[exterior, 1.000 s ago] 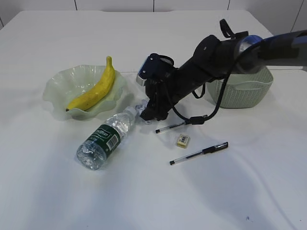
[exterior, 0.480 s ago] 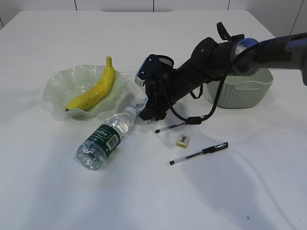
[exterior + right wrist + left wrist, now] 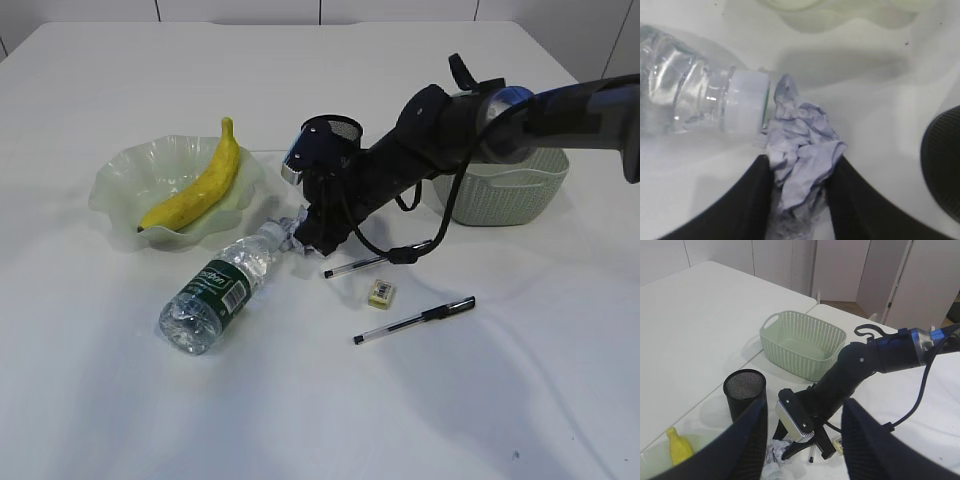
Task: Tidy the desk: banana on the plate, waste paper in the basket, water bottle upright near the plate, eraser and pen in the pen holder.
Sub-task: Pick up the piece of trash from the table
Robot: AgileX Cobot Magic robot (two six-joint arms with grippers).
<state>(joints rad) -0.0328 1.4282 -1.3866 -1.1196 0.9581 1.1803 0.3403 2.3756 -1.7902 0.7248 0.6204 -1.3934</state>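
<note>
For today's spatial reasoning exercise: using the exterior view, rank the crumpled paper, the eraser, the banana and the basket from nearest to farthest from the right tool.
1. Paper, between the right tool's fingers, beside the bottle cap.
2. Eraser, just to its right and nearer the camera.
3. Banana, left, on the plate.
4. Basket, far right, behind the arm.

Readable text: basically none. Water bottle [image 3: 216, 292], lying lower left of centre in the exterior view, has a dark green label [image 3: 212, 286] with white lettering, too small and skewed to make out. Eraser [image 3: 381, 292], just right of centre, shows a yellow wrapper with dark print, also illegible. Both wrist views show no lettering, numbers or signs on anything.
</note>
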